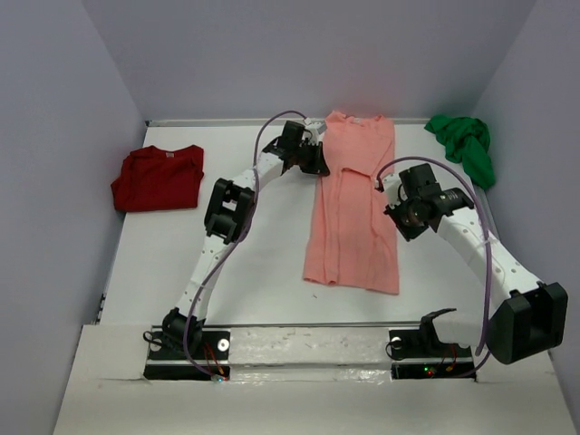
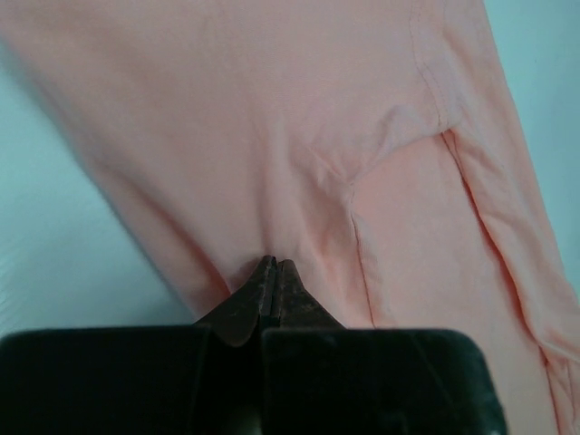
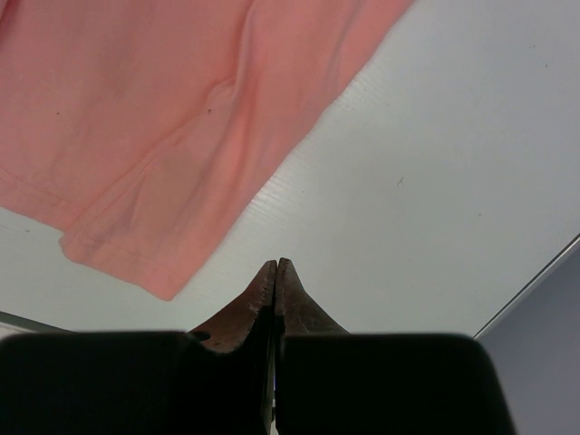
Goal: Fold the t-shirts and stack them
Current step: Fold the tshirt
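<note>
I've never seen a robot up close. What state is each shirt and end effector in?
salmon-pink t-shirt: lying flat, long and narrow, sides folded in.
dark red t-shirt: flat, looks folded, lying alone.
green t-shirt: crumpled in a heap.
left end effector: shut, tips at the salmon-pink t-shirt's edge.
right end effector: shut, over bare table, holding nothing.

Left gripper [image 2: 275, 263], right gripper [image 3: 275, 263] — pinched tight (both).
</note>
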